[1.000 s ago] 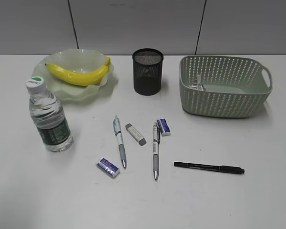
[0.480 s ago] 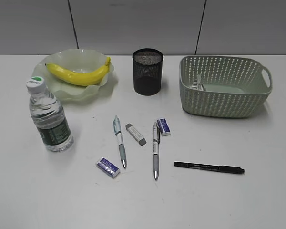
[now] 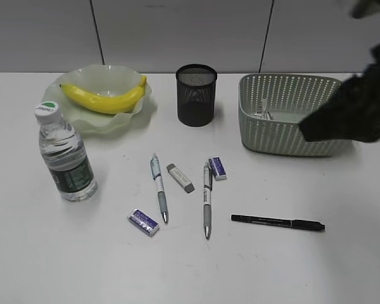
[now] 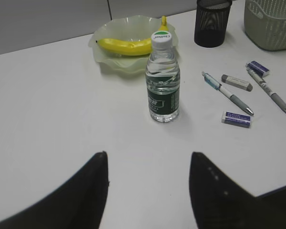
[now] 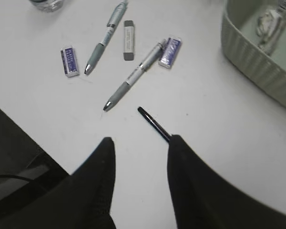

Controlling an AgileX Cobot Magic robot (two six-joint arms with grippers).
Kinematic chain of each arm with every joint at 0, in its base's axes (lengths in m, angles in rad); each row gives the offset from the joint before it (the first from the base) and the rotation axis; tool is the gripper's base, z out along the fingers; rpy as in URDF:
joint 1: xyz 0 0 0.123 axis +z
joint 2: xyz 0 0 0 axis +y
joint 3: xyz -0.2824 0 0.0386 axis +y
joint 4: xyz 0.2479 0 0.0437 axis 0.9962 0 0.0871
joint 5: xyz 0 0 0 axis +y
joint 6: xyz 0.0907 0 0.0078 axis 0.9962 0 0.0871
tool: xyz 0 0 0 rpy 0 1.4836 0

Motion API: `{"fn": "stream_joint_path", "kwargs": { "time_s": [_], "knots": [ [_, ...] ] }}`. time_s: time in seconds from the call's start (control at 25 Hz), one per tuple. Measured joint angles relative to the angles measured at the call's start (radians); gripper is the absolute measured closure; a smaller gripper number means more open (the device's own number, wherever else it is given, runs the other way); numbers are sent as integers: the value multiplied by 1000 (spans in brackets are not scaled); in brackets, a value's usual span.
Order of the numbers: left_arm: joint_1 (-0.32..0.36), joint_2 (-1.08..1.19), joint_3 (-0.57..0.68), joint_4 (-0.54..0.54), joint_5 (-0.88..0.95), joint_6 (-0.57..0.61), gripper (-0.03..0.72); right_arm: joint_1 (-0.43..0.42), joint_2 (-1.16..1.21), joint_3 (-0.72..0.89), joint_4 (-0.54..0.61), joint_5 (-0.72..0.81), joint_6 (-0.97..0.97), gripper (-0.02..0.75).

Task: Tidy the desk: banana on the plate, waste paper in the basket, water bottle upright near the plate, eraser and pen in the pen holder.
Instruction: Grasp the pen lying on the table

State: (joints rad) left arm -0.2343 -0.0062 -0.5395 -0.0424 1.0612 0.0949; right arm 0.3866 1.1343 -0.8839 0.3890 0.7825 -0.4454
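The banana [image 3: 104, 98] lies in the plate [image 3: 123, 119]. The water bottle [image 3: 66, 155] stands upright in front of the plate. The waste paper [image 3: 264, 113] lies in the basket [image 3: 285, 136]. The pen holder [image 3: 196, 95] stands between plate and basket. Two white pens [image 3: 158, 195] [image 3: 206, 199], a black pen [image 3: 277, 222] and three erasers [image 3: 143, 222] [image 3: 180, 178] [image 3: 217, 168] lie on the desk. My right gripper [image 5: 140, 140] is open and empty above the desk, with the black pen [image 5: 153, 124] well below it. My left gripper [image 4: 148, 155] is open and empty, well short of the bottle [image 4: 163, 81].
My right arm [image 3: 354, 114] shows as a dark blur over the basket's right end. Bare white desk [image 3: 63, 253] lies along the front and left. A grey panelled wall stands behind the desk.
My right arm has come into the exterior view from the right, over the basket's right end. Nothing on the desk has moved.
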Motion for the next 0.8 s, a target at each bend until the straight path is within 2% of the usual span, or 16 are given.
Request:
{"fn": "stream_joint_path", "kwargs": {
  "time_s": [0.16, 0.4, 0.56, 0.8],
  "knots": [
    [0, 0, 0, 2, 0, -3, 287, 151, 259, -211, -86, 28, 84, 433],
    [0, 0, 0, 3, 0, -3, 294, 338, 650, -564, -251, 188, 395, 433],
    [0, 0, 0, 7, 0, -3, 297, 380, 893, -782, -241, 302, 522, 433],
    [0, 0, 0, 8, 0, -3, 302, 397, 1149, -1057, -223, 357, 618, 433]
  ]
}}
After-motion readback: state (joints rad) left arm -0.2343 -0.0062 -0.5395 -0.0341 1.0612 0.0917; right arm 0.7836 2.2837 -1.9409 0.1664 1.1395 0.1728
